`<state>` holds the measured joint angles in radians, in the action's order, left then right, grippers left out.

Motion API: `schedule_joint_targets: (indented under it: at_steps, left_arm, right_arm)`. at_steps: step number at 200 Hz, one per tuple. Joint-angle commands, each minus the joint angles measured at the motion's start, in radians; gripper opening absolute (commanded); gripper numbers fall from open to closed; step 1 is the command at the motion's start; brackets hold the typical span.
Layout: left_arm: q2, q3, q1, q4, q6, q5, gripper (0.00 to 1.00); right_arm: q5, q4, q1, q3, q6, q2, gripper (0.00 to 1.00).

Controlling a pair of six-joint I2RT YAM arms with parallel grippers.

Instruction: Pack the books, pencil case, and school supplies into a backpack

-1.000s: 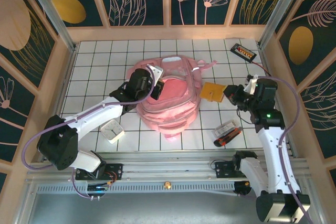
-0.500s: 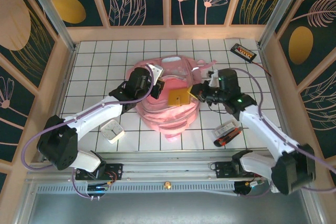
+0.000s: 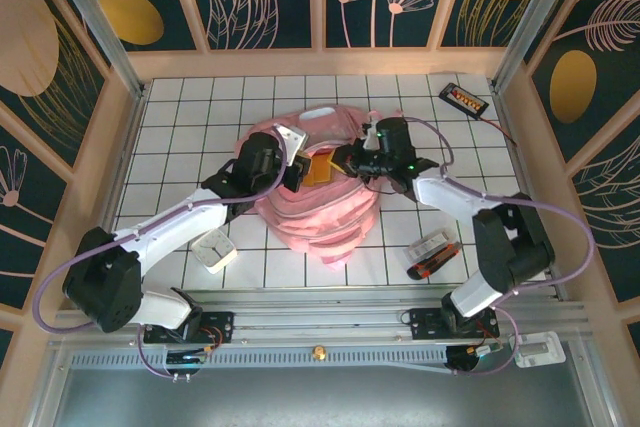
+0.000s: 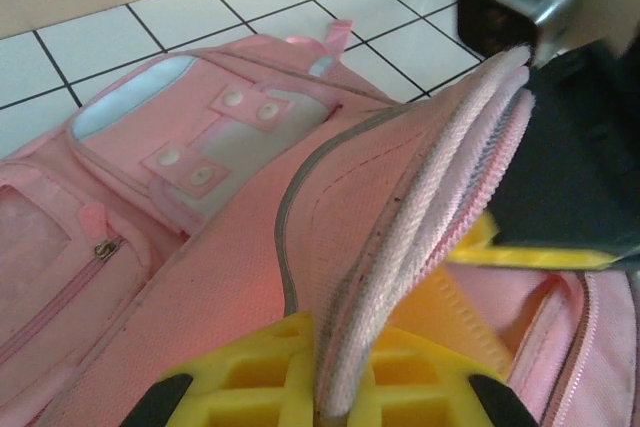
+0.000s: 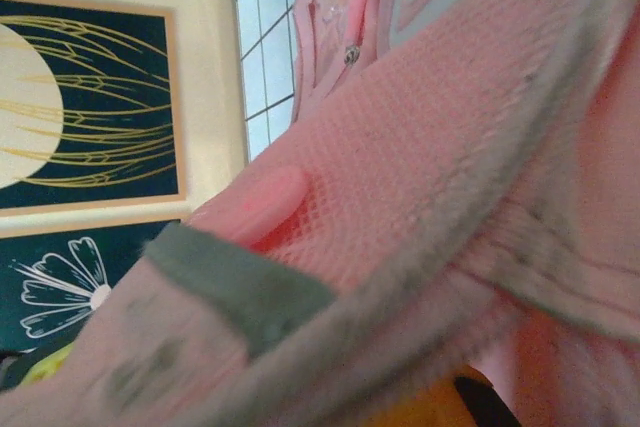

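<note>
The pink backpack lies mid-table with its top opening facing the front edge of the table. My left gripper is shut on the zipper edge of that opening and holds it raised; the left wrist view shows the yellow fingers pinching the pink rim. My right gripper is shut on the orange-brown notebook and holds it in the mouth of the bag, under the lifted flap. In the right wrist view, pink fabric presses close and an orange patch shows at the bottom.
A clear-wrapped pack and a red-and-black tool lie at the front right. A small white item sits at the front left. The black device with orange buttons and its cable rest at the back right corner.
My right arm swung left from the right side, carrying the notebook over the backpack and into its opening. The left gripper kept its hold on the rim, shifting slightly.
</note>
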<state>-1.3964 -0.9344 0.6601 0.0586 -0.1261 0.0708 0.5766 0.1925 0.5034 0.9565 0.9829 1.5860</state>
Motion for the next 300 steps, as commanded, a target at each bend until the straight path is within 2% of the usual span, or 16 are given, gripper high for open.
schedule_joint_targets:
  at_steps: [1,13,34,68,126,148,169,184,208,234,260,300]
  left_arm:
    - [0.060,0.000,0.004,0.163,-0.031,0.047,0.00]
    - [0.059,0.012,0.004,0.173,-0.036,0.030,0.00]
    - [0.044,0.013,0.004,0.171,-0.044,0.002,0.00]
    - [0.010,0.005,0.003,0.173,-0.064,-0.020,0.00]
    - [-0.032,0.008,0.004,0.190,-0.084,-0.046,0.00]
    - [-0.035,0.011,0.004,0.193,-0.084,-0.042,0.00]
    - [-0.029,0.015,0.004,0.199,-0.078,-0.034,0.00]
    - [-0.028,0.025,0.004,0.213,-0.073,-0.033,0.00]
    - [-0.029,0.041,0.003,0.241,-0.078,-0.020,0.00]
    - [-0.033,0.052,0.004,0.255,-0.075,-0.014,0.00]
    - [-0.018,0.075,0.004,0.269,-0.070,-0.012,0.00]
    - [0.007,0.112,0.004,0.283,-0.066,-0.015,0.00]
  right_arm:
    - [-0.046,0.084,0.008,0.052,0.001,0.041,0.00]
    - [-0.049,0.077,0.008,0.056,-0.013,0.050,0.02]
    - [-0.070,0.022,0.006,0.067,-0.055,0.034,0.29]
    - [-0.116,-0.095,0.003,0.094,-0.126,-0.034,0.59]
    - [-0.248,-0.351,-0.018,0.108,-0.199,-0.215,0.66]
    - [-0.350,-0.526,-0.054,0.099,-0.229,-0.321,0.70]
    - [-0.442,-0.716,-0.137,0.056,-0.251,-0.456,0.83]
    - [-0.439,-0.812,-0.231,-0.008,-0.261,-0.564,0.99]
    - [-0.433,-0.964,-0.369,-0.080,-0.287,-0.662,0.99]
    - [-0.429,-1.078,-0.441,-0.141,-0.279,-0.644,0.99]
    - [-0.366,-1.054,-0.487,-0.215,-0.297,-0.597,0.99]
    - [-0.351,-0.972,-0.496,-0.274,-0.285,-0.517,0.99]
